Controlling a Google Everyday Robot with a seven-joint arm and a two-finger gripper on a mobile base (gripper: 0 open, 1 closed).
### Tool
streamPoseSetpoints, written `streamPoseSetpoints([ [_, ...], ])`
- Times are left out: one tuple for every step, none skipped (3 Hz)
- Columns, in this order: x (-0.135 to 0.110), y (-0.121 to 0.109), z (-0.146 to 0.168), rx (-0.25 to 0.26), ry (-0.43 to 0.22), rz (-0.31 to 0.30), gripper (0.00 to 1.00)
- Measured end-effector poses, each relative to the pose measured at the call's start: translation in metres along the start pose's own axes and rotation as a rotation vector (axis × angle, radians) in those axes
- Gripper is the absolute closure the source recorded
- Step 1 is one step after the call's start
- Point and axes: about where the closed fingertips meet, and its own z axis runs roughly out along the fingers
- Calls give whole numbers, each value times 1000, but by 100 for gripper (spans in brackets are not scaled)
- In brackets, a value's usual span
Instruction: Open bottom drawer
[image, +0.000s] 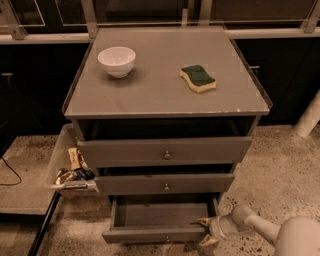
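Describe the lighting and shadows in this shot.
Camera view: dim, warm-toned light, no hard glare; the cabinet top is the brightest surface, and the white bowl casts a soft shadow at its base; the recesses above the drawer fronts and the background go near black; the bottom drawer interior is dim but readable, with the pale gripper at its right front corner.

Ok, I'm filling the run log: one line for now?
bottom drawer: pulled out | tool: at its front right corner | cabinet top: bowl, sponge

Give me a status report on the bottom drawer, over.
Gripper at front right corner of bottom drawer. Drawer pulled out, interior showing. Packet bin sits left of cabinet, off drawer's path.
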Motion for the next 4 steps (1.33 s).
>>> streamPoseSetpoints([
  [2,19,-6,-23,-21,10,8],
  [4,33,-11,-41,-36,17,32],
  [2,32,-12,-41,-36,17,55],
  [0,34,-15,-41,-35,14,78],
])
